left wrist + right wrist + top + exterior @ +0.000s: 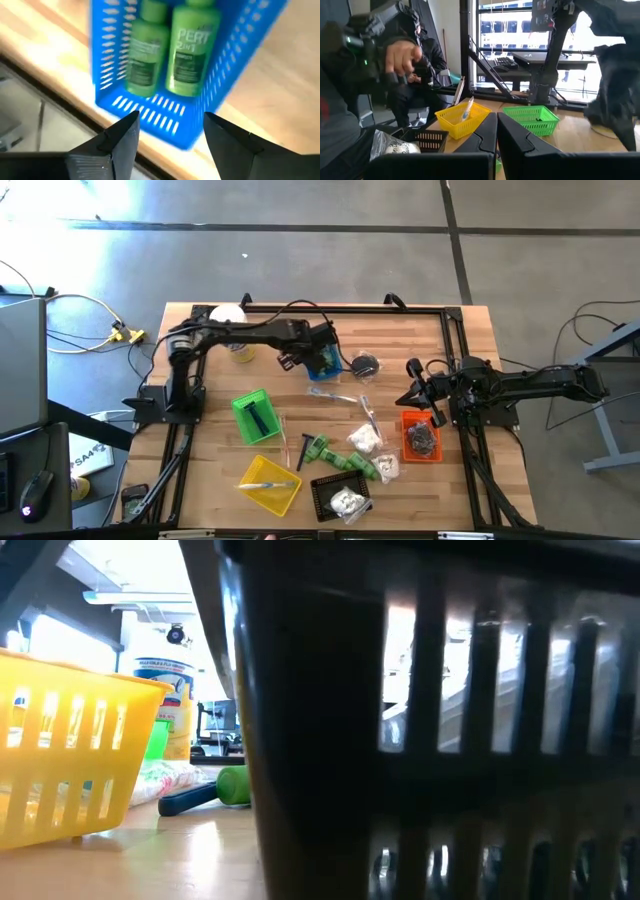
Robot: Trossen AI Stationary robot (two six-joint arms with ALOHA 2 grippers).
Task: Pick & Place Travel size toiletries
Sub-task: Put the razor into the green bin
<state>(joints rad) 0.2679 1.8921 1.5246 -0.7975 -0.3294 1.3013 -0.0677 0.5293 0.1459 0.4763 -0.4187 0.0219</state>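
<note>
Overhead, I saw the tabletop point(420, 340) crowded along its near half and fairly bare toward the far edge, where only the blue basket point(326, 362), a white jar point(228, 316) near the far left corner and a small dark round item point(366, 364) sat. My left arm reached in from the left edge, bent across the far side, and its left tool point(300, 358) hung just above the blue basket, fingers spread apart with nothing between them. Through the left wrist view I looked past both fingers point(120, 145) into the blue basket, where two green bottles point(172, 50) lay side by side, touching, long axes parallel and running along the basket's length, caps pointing away from the tool. My right arm waited at the right edge, and its right tool point(412, 370) had its fingers pressed together on nothing.

Open room for moving lay mostly between the blue basket and the right edge. Nearer me stood the green basket point(255, 416), holding a dark piece, the yellow basket point(268, 484) with a pale stick lying diagonally, the black basket point(340, 498) at the near edge with white packets point(348, 500) inside, and the orange basket point(420, 436) close to the right arm's base. Between them lay loose green bottles point(352, 464) pointing roughly left to right, more white packets point(364, 438) and thin sticks point(335, 393). The low view was mostly blocked by the black basket's wall.
</note>
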